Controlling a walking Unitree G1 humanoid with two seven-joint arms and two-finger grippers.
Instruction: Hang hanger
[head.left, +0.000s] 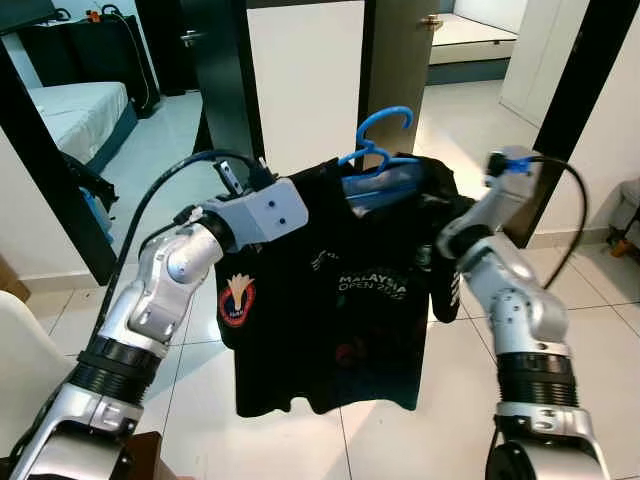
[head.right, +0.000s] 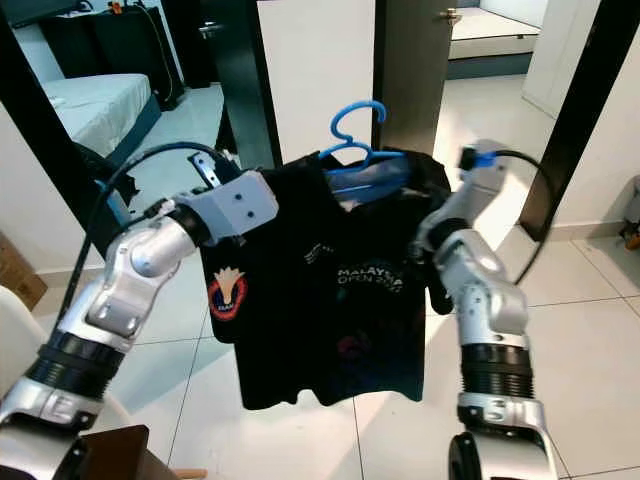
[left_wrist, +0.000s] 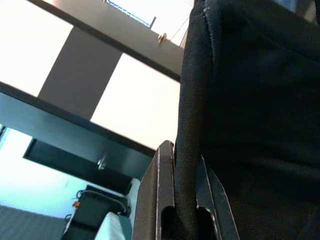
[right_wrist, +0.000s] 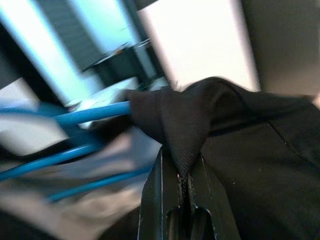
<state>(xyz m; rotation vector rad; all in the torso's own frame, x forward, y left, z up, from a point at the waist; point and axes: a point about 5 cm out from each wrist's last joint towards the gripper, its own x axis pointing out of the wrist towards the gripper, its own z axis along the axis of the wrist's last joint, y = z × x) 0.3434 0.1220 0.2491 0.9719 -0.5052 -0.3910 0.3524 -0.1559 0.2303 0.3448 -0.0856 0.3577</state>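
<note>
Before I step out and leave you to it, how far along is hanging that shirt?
Done: the black T-shirt is already on the blue hanger. In hand: the left hand and right hand each pinch a shoulder of it, holding it up in the room. Left: the hook is free, not yet on any rail.

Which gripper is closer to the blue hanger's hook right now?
Right. The right gripper pinches the black shirt at the shoulder beside the blue hanger; the left gripper clamps the opposite shoulder, farther from the hook.
</note>
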